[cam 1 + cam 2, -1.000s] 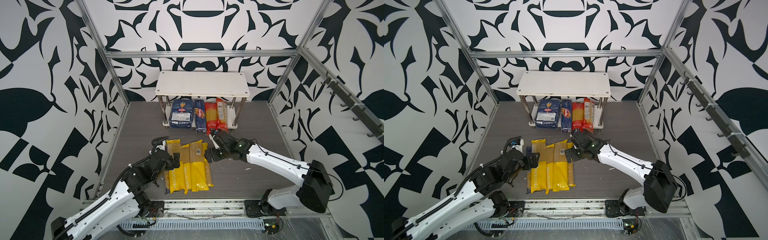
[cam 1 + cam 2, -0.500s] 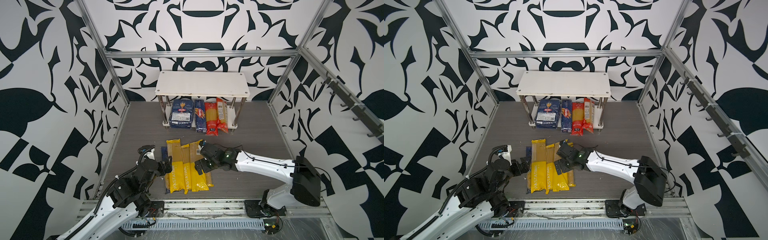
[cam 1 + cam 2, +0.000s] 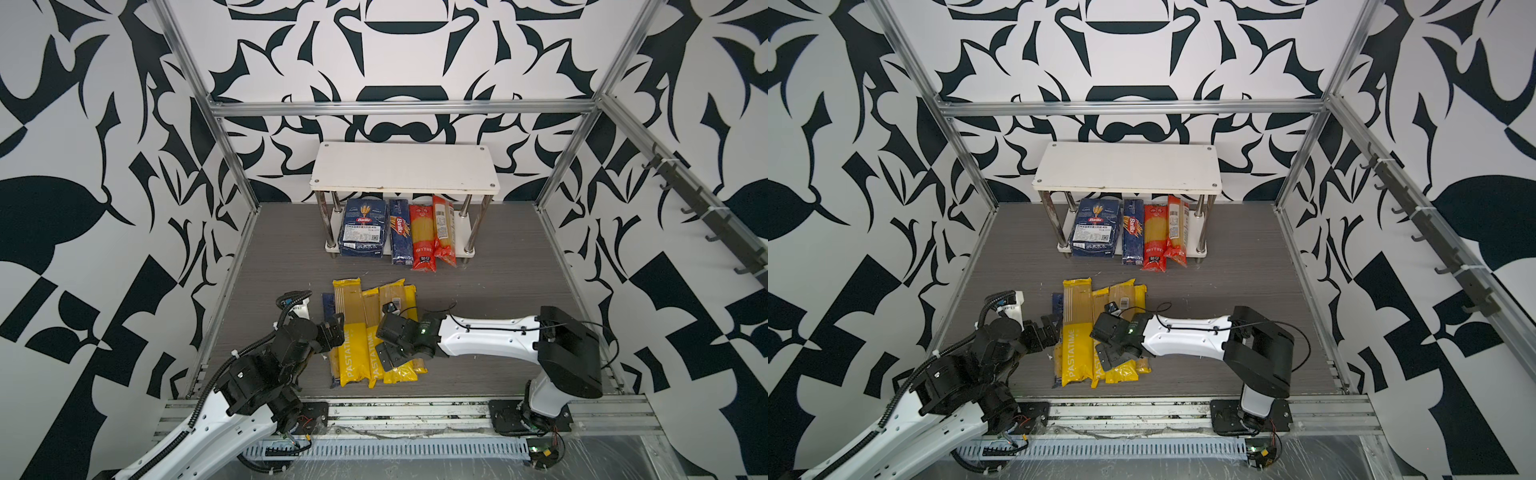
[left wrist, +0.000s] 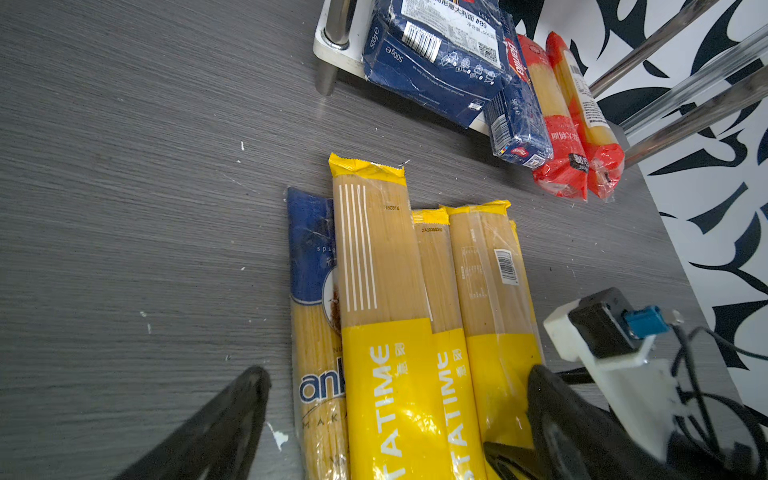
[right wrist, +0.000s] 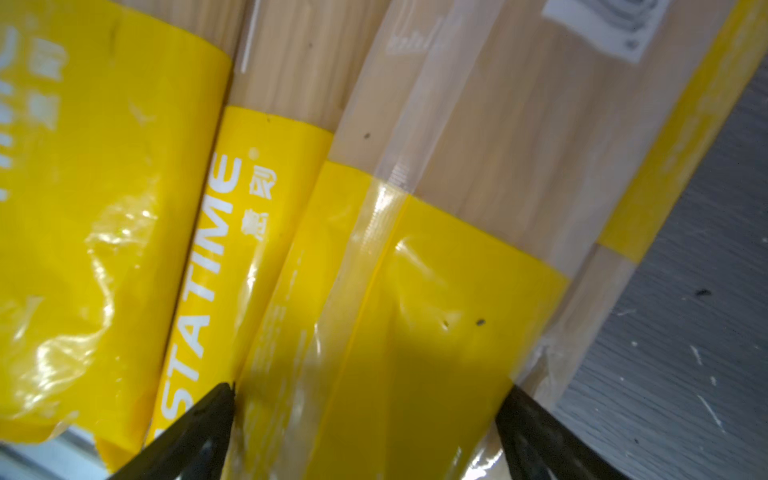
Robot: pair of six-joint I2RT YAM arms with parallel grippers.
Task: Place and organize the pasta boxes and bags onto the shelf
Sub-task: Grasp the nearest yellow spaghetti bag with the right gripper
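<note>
The right fingers (image 5: 195, 436) stood spread wide across a yellow bag (image 5: 415, 332) whose length ran toward the shelf (image 3: 405, 172) at upper centre.

Grey wood-grain tabletop (image 3: 519, 291), flecked with small white specks. Black-and-white patterned walls (image 3: 83, 124) on three sides. Aluminium frame (image 3: 399, 109) along corners and back. Dark hook rail (image 3: 702, 203) on right-hand wall. Slotted cable duct (image 3: 395, 451) along near edge, just behind it metal rails (image 3: 415, 415).
</note>
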